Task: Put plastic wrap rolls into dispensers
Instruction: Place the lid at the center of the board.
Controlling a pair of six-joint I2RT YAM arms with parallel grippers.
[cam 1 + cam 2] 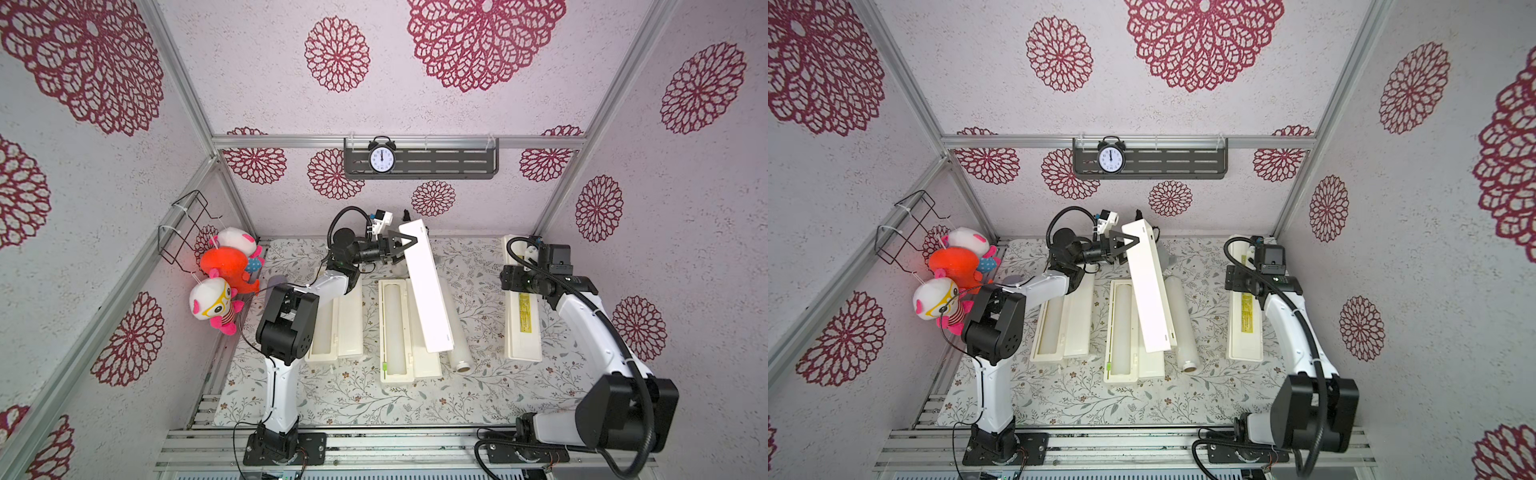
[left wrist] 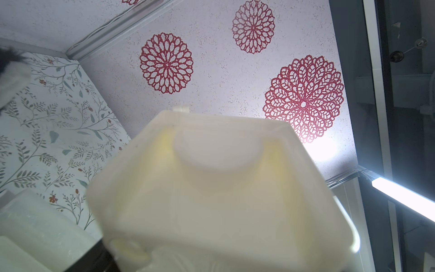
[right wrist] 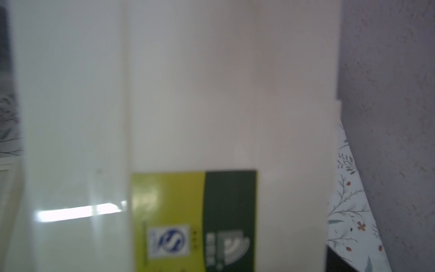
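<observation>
The left end effector (image 1: 402,248) is clamped across the far end of a long cream lifted dispenser (image 1: 428,291). It holds that end up off the bench (image 1: 353,403), so the box slopes down toward the near edge. In the left wrist view the box's end fills most of the frame. Only a plain white face shows from above, and whether a roll sits inside cannot be told.

The right end effector (image 1: 531,254) hangs over the far end of the right dispenser (image 1: 524,336). That box is shut and held up over the bench's right edge with its yellow-green label (image 1: 525,311) facing up. The jaws grip this box.

Under the lifted box, at the bench's centre, the middle dispenser (image 1: 397,380) lies open. A plastic wrap roll (image 1: 394,324) is seated in its trough and the green slider cutter (image 1: 385,366) is at the near end. Just to its right a loose roll (image 1: 459,345) lies bare on the bench, partly beneath the lifted box.

Toward the left edge the left dispenser (image 1: 351,332) is also open. Its trough seems to hold a pale roll, though the arm covers much of it.

By my reading, one roll is certainly loaded and a second probably is. The loose roll has yet to go into a box, and the open lids have yet to be closed.
</observation>
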